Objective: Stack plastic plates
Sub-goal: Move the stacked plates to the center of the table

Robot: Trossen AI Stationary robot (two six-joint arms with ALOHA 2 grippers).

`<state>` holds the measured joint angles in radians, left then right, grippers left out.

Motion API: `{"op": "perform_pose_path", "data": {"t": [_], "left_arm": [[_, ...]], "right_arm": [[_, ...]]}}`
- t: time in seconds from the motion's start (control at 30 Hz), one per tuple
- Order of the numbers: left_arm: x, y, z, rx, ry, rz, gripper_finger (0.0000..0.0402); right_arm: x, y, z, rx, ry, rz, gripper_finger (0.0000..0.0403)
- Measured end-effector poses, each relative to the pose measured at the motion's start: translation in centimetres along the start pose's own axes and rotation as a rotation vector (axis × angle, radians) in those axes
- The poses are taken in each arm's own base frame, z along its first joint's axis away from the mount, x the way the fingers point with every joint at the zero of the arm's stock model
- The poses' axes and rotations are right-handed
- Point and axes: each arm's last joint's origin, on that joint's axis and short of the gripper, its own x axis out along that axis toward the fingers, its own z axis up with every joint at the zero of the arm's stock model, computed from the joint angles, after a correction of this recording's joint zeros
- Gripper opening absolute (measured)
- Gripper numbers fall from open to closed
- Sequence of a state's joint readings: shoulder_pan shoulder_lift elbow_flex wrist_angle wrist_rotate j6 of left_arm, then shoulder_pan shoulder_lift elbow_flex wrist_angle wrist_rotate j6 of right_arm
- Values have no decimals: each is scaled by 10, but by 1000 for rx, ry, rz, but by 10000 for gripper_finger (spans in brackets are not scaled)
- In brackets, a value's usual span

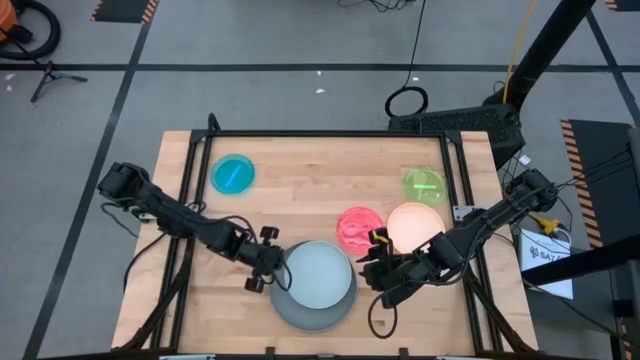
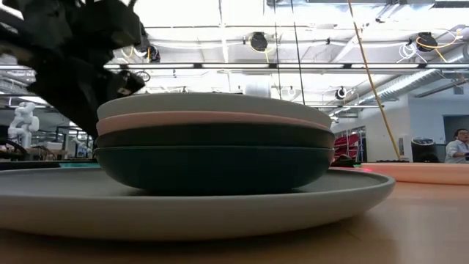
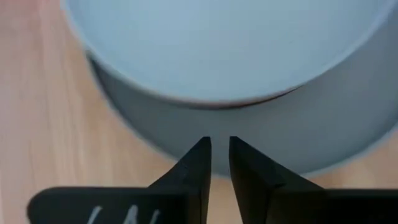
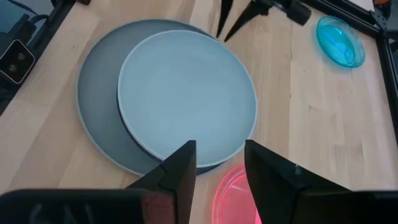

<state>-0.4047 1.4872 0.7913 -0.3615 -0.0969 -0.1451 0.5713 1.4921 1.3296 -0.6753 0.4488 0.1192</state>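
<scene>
A stack stands near the table's near edge: a large grey plate (image 1: pixel 300 315) at the bottom, two dark navy plates (image 2: pixel 212 150), a peach one (image 2: pixel 212 121) and a pale blue plate (image 1: pixel 318 275) on top. My left gripper (image 3: pixel 219 149) hovers at the stack's left side, its fingers a narrow gap apart over the grey rim (image 3: pixel 323 137). My right gripper (image 4: pixel 221 165) is open at the stack's right side, above the edge of the pale blue plate (image 4: pixel 186 93). It holds nothing.
A red-pink plate (image 1: pixel 358 228) and a peach plate (image 1: pixel 413 226) lie side by side just beyond my right gripper. A green plate (image 1: pixel 424 184) sits near the far right, a teal plate (image 1: pixel 233 174) near the far left. Bare wood spans the table's middle.
</scene>
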Motion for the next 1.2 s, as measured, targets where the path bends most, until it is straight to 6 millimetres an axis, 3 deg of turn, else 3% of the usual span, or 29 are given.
{"op": "perform_pose_path", "data": {"t": [0.33, 0.8, 0.97, 1.2], "left_arm": [[13, 15, -16, -65, -16, 24, 40], [40, 29, -18, -143, 26, 14, 40], [38, 42, -23, -166, 77, 61, 40], [33, 75, -32, -196, 148, 229, 40]], "right_arm": [[0, 0, 1, 12, -13, 1, 128], [0, -1, 2, 37, -17, 0, 128], [0, -2, 2, 48, -24, -46, 128], [0, -2, 2, 55, -25, -52, 128]]}}
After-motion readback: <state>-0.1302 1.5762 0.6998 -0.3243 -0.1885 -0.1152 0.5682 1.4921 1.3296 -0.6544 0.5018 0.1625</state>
